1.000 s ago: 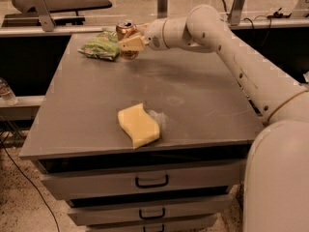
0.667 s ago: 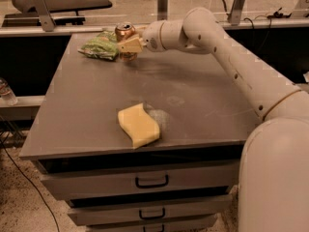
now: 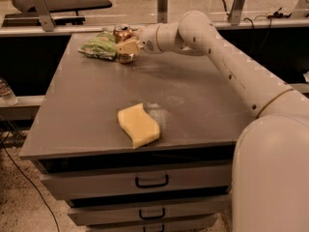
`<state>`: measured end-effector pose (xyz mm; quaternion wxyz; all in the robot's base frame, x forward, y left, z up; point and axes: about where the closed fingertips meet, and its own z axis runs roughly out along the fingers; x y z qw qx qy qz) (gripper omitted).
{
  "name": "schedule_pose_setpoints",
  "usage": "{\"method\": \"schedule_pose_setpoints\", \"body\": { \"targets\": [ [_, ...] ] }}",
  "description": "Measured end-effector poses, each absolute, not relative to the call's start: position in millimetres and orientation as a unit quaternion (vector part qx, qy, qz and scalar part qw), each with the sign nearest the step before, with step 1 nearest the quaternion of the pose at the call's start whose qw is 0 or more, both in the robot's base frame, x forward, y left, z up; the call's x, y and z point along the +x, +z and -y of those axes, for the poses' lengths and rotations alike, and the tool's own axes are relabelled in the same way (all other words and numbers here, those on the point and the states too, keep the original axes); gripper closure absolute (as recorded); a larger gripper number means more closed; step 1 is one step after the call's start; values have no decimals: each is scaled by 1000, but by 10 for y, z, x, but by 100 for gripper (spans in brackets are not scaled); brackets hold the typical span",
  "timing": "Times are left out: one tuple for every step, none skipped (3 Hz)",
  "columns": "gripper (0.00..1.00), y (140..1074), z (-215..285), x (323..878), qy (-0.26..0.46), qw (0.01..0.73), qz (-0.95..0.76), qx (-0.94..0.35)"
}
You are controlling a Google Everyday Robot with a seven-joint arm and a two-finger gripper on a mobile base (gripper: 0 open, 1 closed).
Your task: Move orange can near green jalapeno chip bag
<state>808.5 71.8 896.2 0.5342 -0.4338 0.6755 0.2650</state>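
Note:
The orange can (image 3: pixel 122 33) stands at the far left part of the table, right beside the green jalapeno chip bag (image 3: pixel 100 47), which lies flat and crinkled to its left. My gripper (image 3: pixel 127 47) reaches in from the right and is opening around the middle of the can. The can's silver top shows above the gripper and its base shows below, at the table surface. The can's middle is hidden by the gripper.
A wavy yellow sponge (image 3: pixel 138 125) lies near the front edge of the grey table (image 3: pixel 87 105). Drawers with dark handles (image 3: pixel 151 181) sit below the table. My white arm (image 3: pixel 227 62) spans the right side, with the robot body at the lower right.
The gripper with the can has edged slightly left and down toward the chip bag. The sponge and the bag have not moved.

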Motion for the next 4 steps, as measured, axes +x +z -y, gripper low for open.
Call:
{"method": "schedule_pose_setpoints", "body": {
  "targets": [
    [0,8921,-749,8080,269,530,-678,-433],
    [0,8920,-749,8080,269,529,-678,-433],
    [0,9167,-287,8084,254,556,-675,-412],
    [0,9473,466,8063,228,595,-667,-385]
  ]
}}
